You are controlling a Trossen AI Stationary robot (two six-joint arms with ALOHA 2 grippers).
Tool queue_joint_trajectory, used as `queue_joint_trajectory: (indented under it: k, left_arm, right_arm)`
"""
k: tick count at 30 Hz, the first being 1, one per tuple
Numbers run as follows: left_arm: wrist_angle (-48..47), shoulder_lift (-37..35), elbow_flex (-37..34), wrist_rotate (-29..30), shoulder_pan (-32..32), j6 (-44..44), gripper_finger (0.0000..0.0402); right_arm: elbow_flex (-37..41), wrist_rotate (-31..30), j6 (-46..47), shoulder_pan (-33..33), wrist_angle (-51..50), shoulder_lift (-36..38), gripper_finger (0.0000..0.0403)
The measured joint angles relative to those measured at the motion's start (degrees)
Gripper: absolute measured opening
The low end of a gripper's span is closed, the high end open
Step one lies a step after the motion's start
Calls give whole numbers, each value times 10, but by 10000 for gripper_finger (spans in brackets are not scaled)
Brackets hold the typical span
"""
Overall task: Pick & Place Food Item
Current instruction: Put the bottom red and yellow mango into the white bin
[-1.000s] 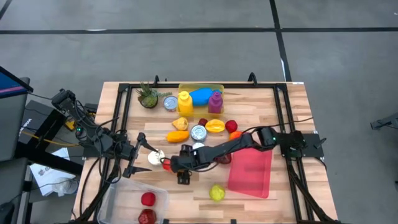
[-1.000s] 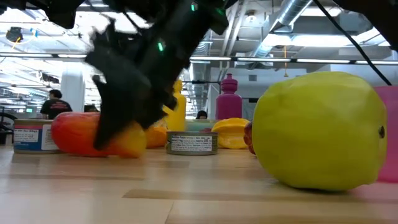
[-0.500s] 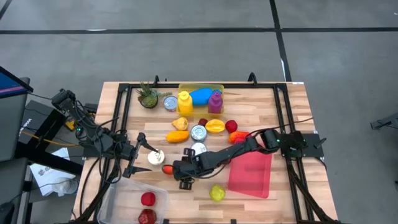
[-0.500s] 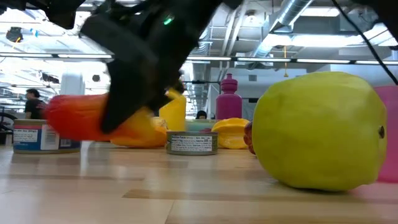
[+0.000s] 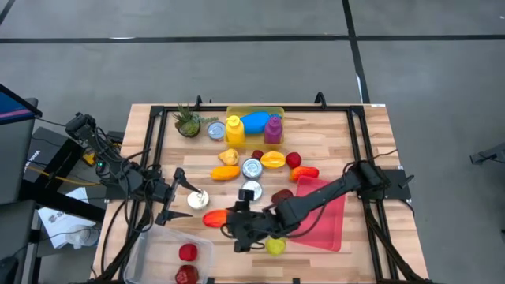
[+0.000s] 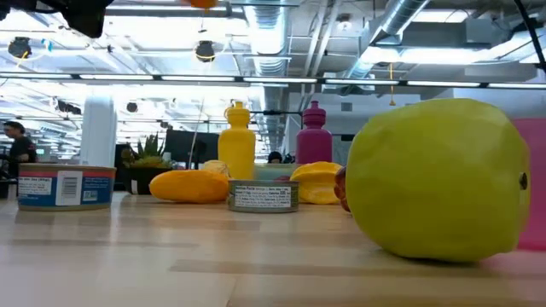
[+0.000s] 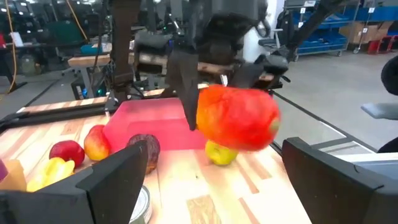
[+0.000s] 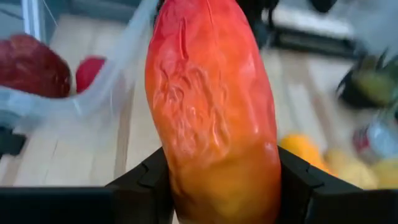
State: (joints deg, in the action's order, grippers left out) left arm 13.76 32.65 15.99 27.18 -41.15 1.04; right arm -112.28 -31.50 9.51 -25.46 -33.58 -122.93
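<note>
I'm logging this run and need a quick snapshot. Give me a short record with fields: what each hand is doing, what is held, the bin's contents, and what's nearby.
right hand: shut on the red-orange fruit, lifted off the table beside the bin
left hand: open, waiting at the table's left side
bin: clear, front left corner; two red fruits inside
nearby: yellow-green apple at the pink mat
</note>
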Motion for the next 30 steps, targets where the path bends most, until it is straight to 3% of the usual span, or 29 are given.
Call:
queue_joint_trajectory:
  k: [4, 9, 23, 27, 30]
  left_arm:
    - [27, 2, 0, -16, 0, 12, 360]
    - [103, 14, 0, -67, 0, 42, 360]
    - [348, 165, 0, -16, 13, 152, 333]
    - [375, 187, -1, -16, 23, 156, 299]
    - [368, 189, 0, -16, 21, 157, 243]
  right_arm:
    - [1, -2, -62, 6, 97, 0, 173]
    - [1, -1, -70, 32, 163, -1, 173]
    - [1, 75, -87, 75, 292, -19, 173]
    - [2, 81, -94, 78, 283, -27, 173]
    - [1, 84, -107, 75, 273, -28, 173]
